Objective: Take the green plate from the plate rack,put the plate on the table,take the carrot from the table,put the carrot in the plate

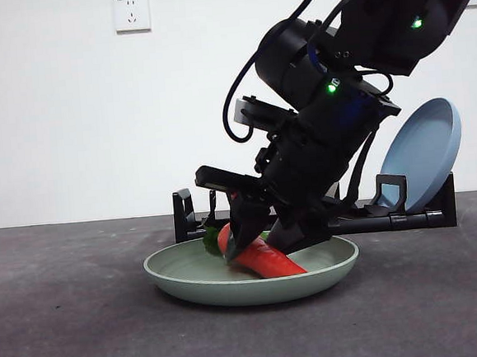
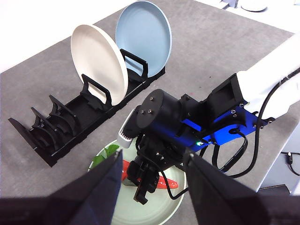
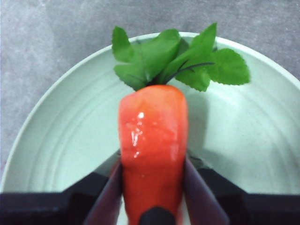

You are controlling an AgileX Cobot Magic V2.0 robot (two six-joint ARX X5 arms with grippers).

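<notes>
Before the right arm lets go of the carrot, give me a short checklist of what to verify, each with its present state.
1. The green plate lies flat on the table, out of the plate rack: ok.
2. The carrot is over the plate, inside its rim: ok.
3. The right gripper has both jaws against the carrot: ok.
4. The carrot rests on the plate's floor: cannot tell.
5. The left gripper hangs above, open, clear of the plate: ok.
6. The beige plate and the blue plate stand in the rack: ok.
</notes>
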